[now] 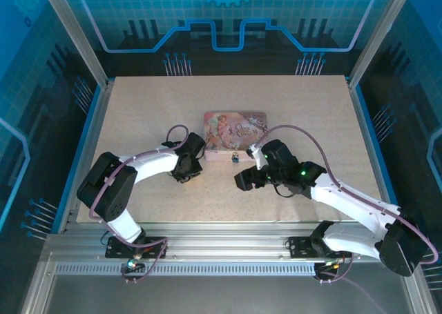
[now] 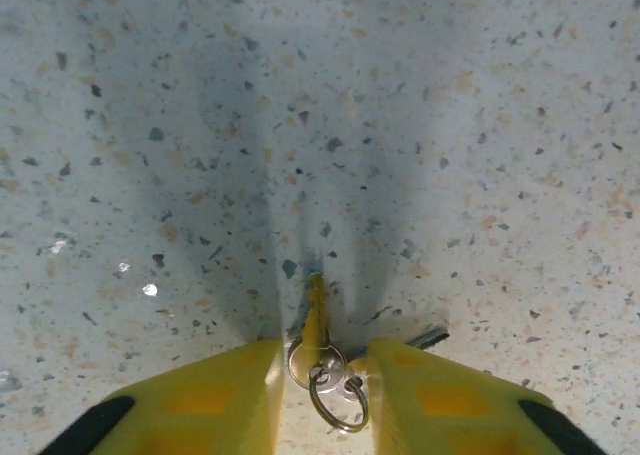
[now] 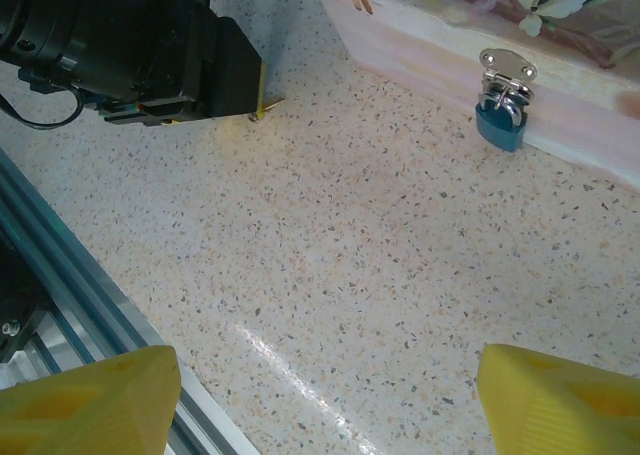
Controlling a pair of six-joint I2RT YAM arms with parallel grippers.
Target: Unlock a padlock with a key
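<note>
The top camera looks steeply down from high behind the arm bases, holding the whole speckled stone-look bench [image 1: 138, 107] with the pink illustrated box [image 1: 233, 133] central. The left wrist camera sits close above the bench, just left of that box, facing past the left pincer [image 2: 322, 375] and its thin metal key [image 2: 316, 315]. The right wrist camera, low, faces the box's front wall [image 3: 420, 55]; it shares the box and the left pincer [image 3: 258, 100] with the top view.

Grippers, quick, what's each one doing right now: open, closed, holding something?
Left gripper: partly open, closing on the key.
Right gripper: open, holding nothing.
</note>
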